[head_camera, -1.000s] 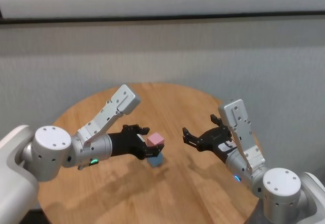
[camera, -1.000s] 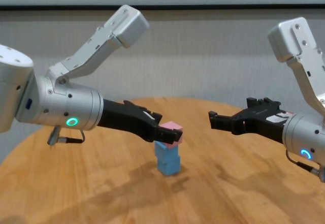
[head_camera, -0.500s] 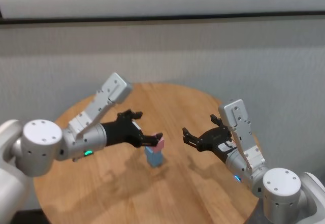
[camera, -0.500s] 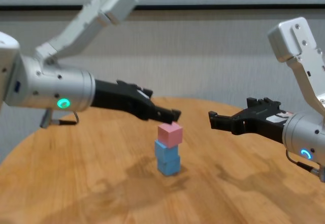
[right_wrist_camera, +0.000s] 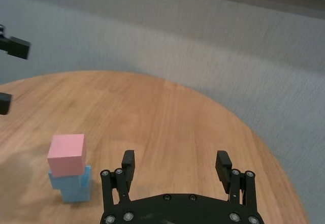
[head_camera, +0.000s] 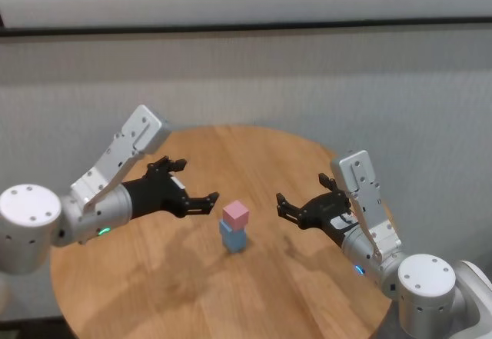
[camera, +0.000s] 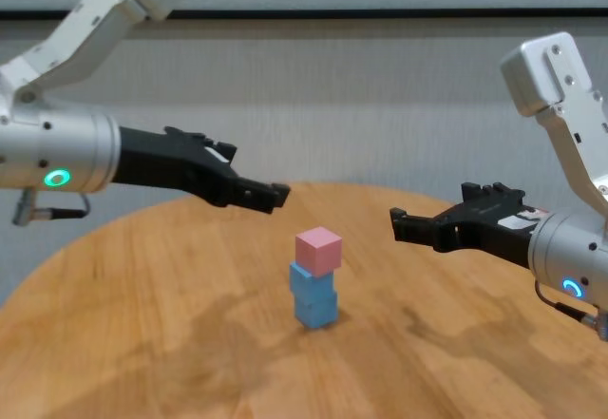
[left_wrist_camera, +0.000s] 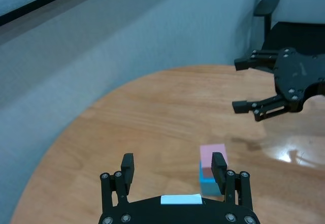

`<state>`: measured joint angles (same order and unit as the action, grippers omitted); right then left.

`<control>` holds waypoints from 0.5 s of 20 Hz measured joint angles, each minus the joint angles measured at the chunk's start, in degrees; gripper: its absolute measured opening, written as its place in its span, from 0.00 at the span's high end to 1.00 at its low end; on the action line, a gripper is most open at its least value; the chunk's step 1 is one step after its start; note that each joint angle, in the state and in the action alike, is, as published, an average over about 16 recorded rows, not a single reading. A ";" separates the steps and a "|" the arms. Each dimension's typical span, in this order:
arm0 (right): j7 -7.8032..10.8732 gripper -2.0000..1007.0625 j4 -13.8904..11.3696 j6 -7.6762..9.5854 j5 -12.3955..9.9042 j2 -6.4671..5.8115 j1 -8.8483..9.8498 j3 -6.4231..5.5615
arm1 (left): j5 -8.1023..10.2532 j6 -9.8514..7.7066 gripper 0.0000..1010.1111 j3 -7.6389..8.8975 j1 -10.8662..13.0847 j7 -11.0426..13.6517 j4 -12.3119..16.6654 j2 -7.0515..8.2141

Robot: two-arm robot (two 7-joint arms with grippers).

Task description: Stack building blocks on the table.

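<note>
The three small matte cubes stand as one column near the centre of the round wood-grain worktop (head_camera: 277, 154). The pink matte cube (head_camera: 236, 214) sits on top, turned slightly out of line with the light blue matte cubes (head_camera: 233, 239) beneath it. In the chest view, two blue cubes are visible under the pink one, the lower resting on the worktop.

Change from the earlier frames:
- One second ago, the left gripper (head_camera: 188, 193) was closed on the pink cube at the top of the column.
- Half a second ago, its jaws had parted and the pink cube stood free.
- Now the left gripper has withdrawn toward 9 o'clock from the column, raised above the worktop and well apart from the cubes. Its jaws stand wide open and hold nothing.
- The column has not shifted since release.

The right gripper (head_camera: 290, 207) hovers at 3 o'clock from the column, above the worktop and apart from it. Its jaws are spread open and empty. Its position matches all earlier frames.

In the left wrist view, the column appears just past one fingertip (left_wrist_camera: 219, 163), with no contact.
</note>
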<state>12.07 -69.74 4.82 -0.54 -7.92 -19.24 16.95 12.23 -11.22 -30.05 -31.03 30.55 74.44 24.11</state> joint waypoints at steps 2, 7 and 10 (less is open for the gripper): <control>0.00 0.01 0.00 0.00 0.00 0.00 0.00 0.00 | -0.15 -0.03 0.01 0.36 0.60 -0.39 0.90 0.64; 0.00 0.01 0.00 0.00 0.00 0.00 0.00 0.00 | -0.49 0.04 0.01 0.88 1.55 -0.84 2.13 1.59; 0.00 0.01 0.00 0.00 0.00 0.00 0.00 0.00 | -0.58 0.13 0.01 0.98 1.77 -0.91 2.37 1.78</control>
<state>12.07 -69.74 4.82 -0.54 -7.92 -19.24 16.95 11.65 -11.08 -29.07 -29.26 29.64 76.81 25.88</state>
